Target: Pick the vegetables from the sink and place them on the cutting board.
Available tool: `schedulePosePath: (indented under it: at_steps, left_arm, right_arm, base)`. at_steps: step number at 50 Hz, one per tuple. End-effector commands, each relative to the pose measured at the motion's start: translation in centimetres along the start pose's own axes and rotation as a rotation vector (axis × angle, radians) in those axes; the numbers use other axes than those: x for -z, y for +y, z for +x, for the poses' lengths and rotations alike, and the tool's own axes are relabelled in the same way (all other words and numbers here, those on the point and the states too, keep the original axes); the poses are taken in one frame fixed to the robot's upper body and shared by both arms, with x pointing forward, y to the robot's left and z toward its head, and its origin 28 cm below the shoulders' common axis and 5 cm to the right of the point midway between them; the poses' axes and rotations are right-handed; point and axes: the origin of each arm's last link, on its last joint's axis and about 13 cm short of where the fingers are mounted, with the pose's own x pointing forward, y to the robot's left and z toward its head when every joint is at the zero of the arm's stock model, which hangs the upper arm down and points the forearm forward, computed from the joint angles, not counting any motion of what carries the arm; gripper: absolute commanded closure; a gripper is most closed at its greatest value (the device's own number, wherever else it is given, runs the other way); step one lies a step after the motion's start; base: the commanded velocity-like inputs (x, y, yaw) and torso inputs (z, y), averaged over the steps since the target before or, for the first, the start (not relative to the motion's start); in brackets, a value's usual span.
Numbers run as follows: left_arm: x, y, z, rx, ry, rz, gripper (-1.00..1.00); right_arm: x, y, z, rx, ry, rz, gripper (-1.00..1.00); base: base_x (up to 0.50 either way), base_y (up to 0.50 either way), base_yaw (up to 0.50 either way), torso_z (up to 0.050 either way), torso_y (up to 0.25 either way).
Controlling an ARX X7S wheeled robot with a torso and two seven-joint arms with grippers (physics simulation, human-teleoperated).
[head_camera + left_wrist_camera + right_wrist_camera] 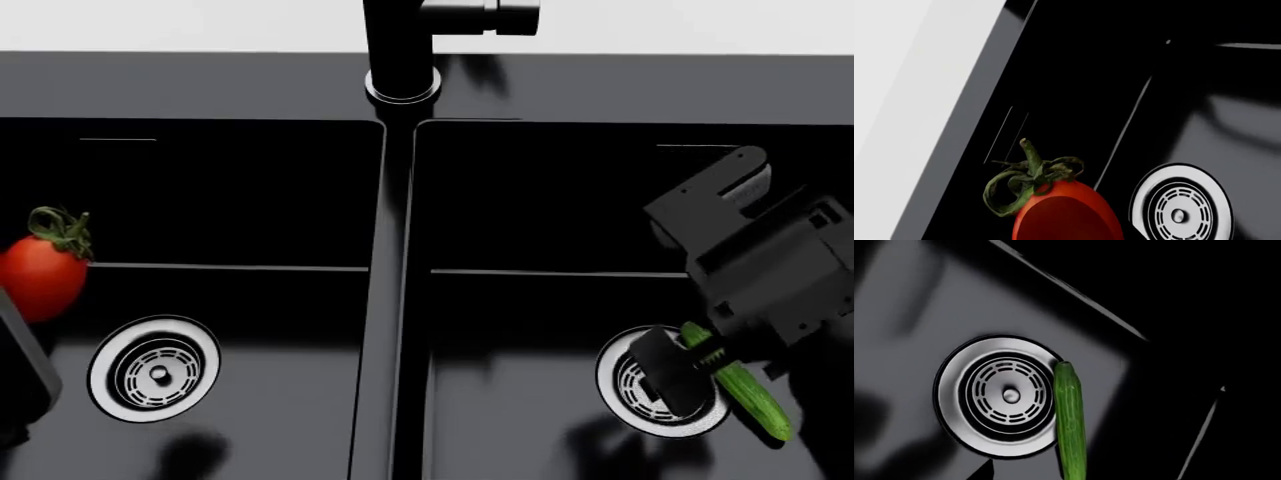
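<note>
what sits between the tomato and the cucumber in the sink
In the head view, the left drain, then the sink's central divider below the faucet lie between the tomato and the cucumber.

The black double-basin sink has a tomato held above its left basin; a cucumber in its right.

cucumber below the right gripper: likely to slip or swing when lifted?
Probably stiff: the cucumber lies straight below the right gripper. If held near one end, it may pivot. Its round, slim shape suggests it would roll if dropped in the sink.
</note>
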Motion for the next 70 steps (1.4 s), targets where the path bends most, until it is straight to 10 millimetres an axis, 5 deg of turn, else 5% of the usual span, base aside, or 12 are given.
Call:
schedulePosePath:
  at_steps: [1,70]
  left_arm:
    - [-0.2,0.0,0.3,-0.009,0.002,-0.034,1.0]
    - [-2.4,0.4,0.5,-0.01,0.045,0.001,1.0]
  right_arm:
    - [0.1,0.0,2.0,0.017,-0.052,0.029,-1.0]
    - [8.0,1.8,7.8,0.044,-0.071,0.239,-1.0]
  base:
    - [0.0,0.0,0.0,0.0,0.0]
    - [0.0,0.0,0.0,0.0,0.0]
